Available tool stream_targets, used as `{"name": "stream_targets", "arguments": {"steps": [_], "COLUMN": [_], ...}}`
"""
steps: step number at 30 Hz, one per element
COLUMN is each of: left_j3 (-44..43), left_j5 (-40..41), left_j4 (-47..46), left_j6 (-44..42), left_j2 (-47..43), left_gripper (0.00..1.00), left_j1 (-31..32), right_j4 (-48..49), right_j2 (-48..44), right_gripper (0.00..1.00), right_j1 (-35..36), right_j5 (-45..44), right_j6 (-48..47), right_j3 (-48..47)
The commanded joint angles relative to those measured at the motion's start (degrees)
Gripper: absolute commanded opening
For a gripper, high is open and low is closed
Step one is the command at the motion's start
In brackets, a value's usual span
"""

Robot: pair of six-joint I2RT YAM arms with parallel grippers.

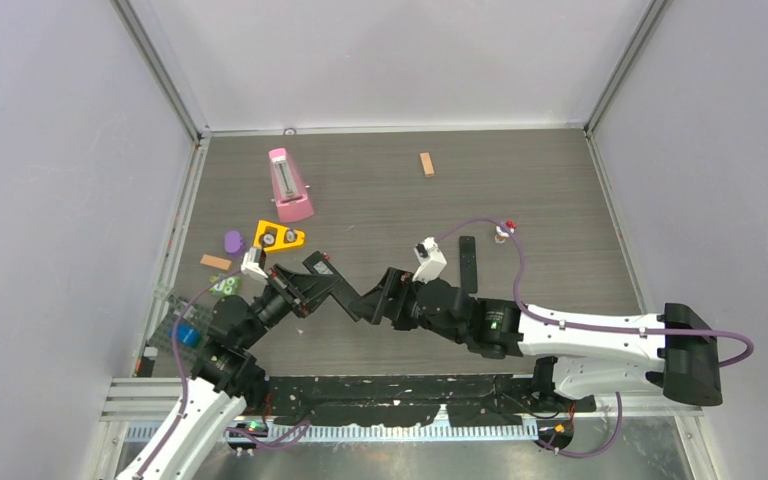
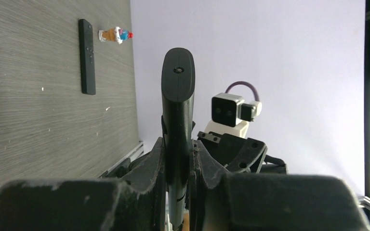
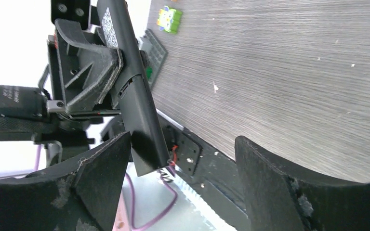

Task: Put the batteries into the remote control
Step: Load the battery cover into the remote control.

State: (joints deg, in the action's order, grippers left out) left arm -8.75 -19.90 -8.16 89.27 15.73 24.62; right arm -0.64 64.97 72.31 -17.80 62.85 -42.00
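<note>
My left gripper (image 1: 312, 283) is shut on a long black remote control (image 1: 338, 290) and holds it above the table, pointing right. In the left wrist view the remote (image 2: 177, 106) stands clamped between the jaws of my left gripper (image 2: 177, 149). My right gripper (image 1: 365, 298) is open around the remote's free end. In the right wrist view that end (image 3: 139, 130) lies close to the left finger (image 3: 101, 178) of my right gripper (image 3: 183, 178), far from the other finger (image 3: 270, 178). A second black bar (image 1: 468, 263) with small buttons lies on the table. The batteries are out of view.
A small figurine (image 1: 503, 232) stands beside the second bar. A pink metronome (image 1: 288, 185), yellow piece (image 1: 278, 237), purple lump (image 1: 232, 241), wooden blocks (image 1: 426, 164), a green item (image 1: 226, 286) and a clear tray (image 1: 165, 310) sit at the left and back.
</note>
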Motion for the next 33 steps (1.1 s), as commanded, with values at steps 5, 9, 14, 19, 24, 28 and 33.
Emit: {"name": "stream_targets", "arguments": {"steps": [5, 9, 14, 19, 24, 28, 33], "left_j3": [-0.3, -0.3, -0.3, -0.4, -0.7, -0.9, -1.0], "left_j5": [-0.9, -1.0, 0.0, 0.9, 0.7, 0.2, -0.9], "left_j4": [-9.7, -11.7, -11.8, -11.3, -11.0, -11.0, -10.9], "left_j6": [5.4, 7.2, 8.8, 9.8, 10.1, 9.6, 8.9], "left_j2": [-1.0, -1.1, -2.3, -3.7, -4.3, -4.4, -5.1], "left_gripper": [0.0, 0.0, 0.0, 0.0, 0.0, 0.0, 0.0], "left_j1": [-0.3, -0.3, -0.3, -0.3, -0.3, -0.3, -0.3], "right_j4": [10.1, 12.1, 12.7, 14.2, 17.6, 21.3, 23.5], "right_j2": [1.8, 3.7, 6.0, 8.3, 10.5, 11.3, 12.4], "right_gripper": [0.79, 0.72, 0.61, 0.43, 0.27, 0.25, 0.26], "right_j1": [-0.7, -0.7, -0.7, -0.7, -0.6, -0.6, -0.7], "right_j5": [-1.6, -0.8, -0.8, -0.3, -0.1, -0.3, -0.4], "right_j6": [8.5, 9.7, 10.8, 12.0, 12.9, 13.2, 13.9], "right_j3": [2.1, 2.4, 2.2, 1.9, 2.1, 2.1, 2.1]}}
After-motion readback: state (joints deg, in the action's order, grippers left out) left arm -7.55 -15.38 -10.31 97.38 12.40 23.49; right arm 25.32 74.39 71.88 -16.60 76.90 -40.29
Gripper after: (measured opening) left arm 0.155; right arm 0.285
